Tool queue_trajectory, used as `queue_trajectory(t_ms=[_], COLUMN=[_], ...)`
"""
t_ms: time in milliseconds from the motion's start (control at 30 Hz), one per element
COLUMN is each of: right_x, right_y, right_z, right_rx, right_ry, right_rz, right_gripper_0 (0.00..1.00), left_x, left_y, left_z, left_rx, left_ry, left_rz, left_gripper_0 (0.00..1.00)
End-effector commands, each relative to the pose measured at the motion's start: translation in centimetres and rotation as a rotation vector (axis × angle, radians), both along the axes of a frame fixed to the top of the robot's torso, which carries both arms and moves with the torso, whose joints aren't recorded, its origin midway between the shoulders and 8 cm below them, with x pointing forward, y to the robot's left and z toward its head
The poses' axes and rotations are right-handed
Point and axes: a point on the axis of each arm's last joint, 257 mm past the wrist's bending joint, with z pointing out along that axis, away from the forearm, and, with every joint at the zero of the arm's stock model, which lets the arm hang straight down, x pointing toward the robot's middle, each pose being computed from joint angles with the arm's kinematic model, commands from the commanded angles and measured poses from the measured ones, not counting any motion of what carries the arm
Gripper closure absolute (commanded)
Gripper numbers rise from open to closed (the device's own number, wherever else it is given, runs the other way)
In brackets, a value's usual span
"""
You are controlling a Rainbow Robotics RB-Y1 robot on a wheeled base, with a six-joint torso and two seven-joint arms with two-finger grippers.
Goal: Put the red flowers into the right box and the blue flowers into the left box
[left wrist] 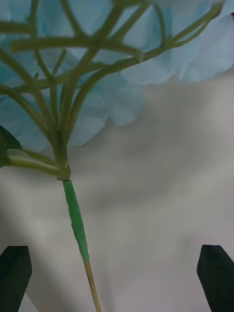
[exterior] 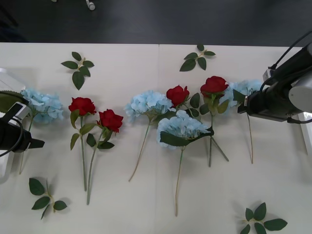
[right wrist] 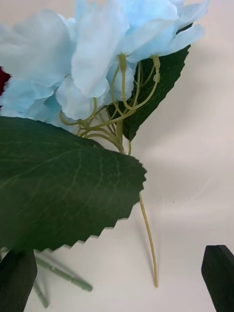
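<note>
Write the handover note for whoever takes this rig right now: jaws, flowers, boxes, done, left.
Left gripper: jaws open, low over the stem of the far-left blue flower, at the table's left edge.
Right gripper: jaws open, at the far-right blue flower, not holding it.
Red flowers: four on the table, at and.
Other blue flowers: two mid-table, at and.
Left box and right box show just a rim at each side.
Done: no flower seen in a box.
Left: sort all eight.
</note>
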Motion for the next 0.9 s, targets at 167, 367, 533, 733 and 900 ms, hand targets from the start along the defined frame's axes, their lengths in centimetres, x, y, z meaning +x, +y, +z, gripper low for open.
queue_trajectory(t_ms=[167, 367, 533, 733, 900], right_x=[0.5, 1.0, 1.6, 2.3, 2.5], right_y=[2.4, 1.9, 0.9, -1.4, -2.8], right_z=[-2.9, -3.5, -3.5, -3.4, -3.6], right_rx=[-0.04, -0.095, -0.123, -0.165, -0.189], right_ry=[0.007, 0.004, -0.005, -0.016, -0.01], right_rz=[0.086, 0.148, 0.169, 0.14, 0.13], right_gripper_0=[0.0, 0.0, 0.0, 0.0, 0.0], left_x=[0.8, 0.8, 0.9, 1.2, 1.4], left_y=[-0.7, -1.3, -1.5, -2.1, -2.4], left_z=[0.3, 0.0, 0.1, 1.1, 3.3], left_rx=[-0.006, -0.014, -0.019, -0.078, -0.158], left_ry=[-0.017, -0.016, -0.018, -0.042, -0.077], left_rz=[0.0, -0.006, -0.008, 0.002, 0.018], left_gripper_0=[0.83, 1.0, 1.0, 1.0, 1.0])
